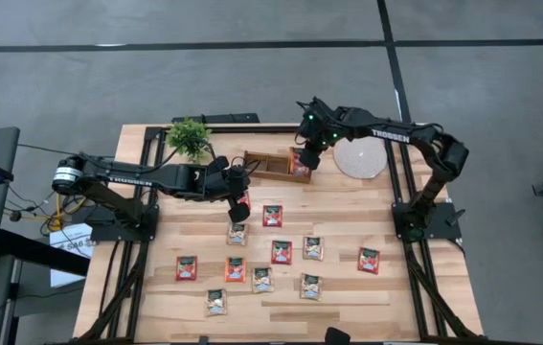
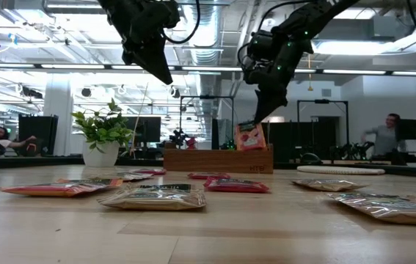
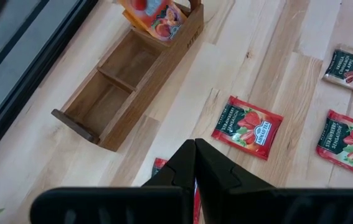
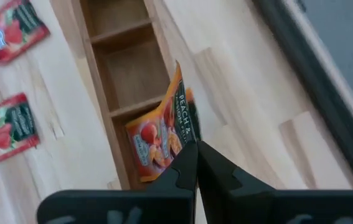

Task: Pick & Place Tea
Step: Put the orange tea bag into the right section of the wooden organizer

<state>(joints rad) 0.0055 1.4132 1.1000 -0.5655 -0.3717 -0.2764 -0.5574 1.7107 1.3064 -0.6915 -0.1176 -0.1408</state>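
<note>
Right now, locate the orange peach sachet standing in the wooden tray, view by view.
High view: orange peach sachet at the wooden tray's right end, under the right gripper.
Low view: upright on the tray's right end.
Left wrist view: top edge, in the tray's far compartment.
Right wrist view: centre, touching the fingertips.
Shared landmark: the tray.

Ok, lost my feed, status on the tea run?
Right gripper shut on orange sachet, over end compartment of wooden tray. Left gripper shut, empty, hovering above loose sachets. Nothing blocking.
</note>
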